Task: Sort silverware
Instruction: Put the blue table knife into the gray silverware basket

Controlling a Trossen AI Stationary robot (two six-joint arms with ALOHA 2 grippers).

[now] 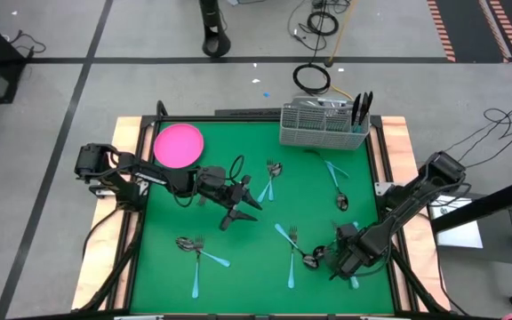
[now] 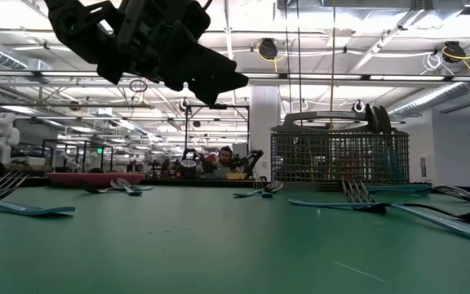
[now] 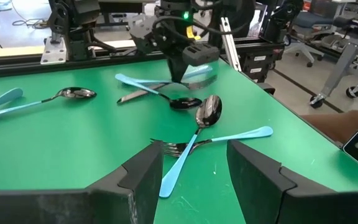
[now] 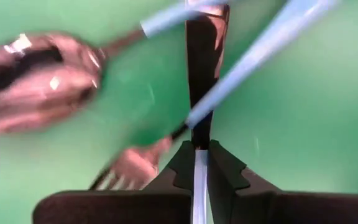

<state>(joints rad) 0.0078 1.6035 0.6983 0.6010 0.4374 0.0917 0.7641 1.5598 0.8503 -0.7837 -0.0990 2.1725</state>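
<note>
Right gripper [image 4: 196,163] pinches a blue-handled utensil [image 4: 197,186] on the green mat [image 1: 238,258].
Other silverware [image 1: 274,174] lies scattered across the mat; the left gripper [image 1: 245,207] hovers mid-table, fingers spread, near the pink plate [image 1: 179,145] and mesh caddy [image 1: 321,127].

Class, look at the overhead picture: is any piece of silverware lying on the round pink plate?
No. The pink plate is bare on top, while the blue-handled forks and spoons lie scattered on the green mat.

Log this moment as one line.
right gripper: jaws shut on light-blue plastic utensil handle, near table edge | left gripper: jaws open, mid-table | silver wire-mesh caddy: far edge
</note>
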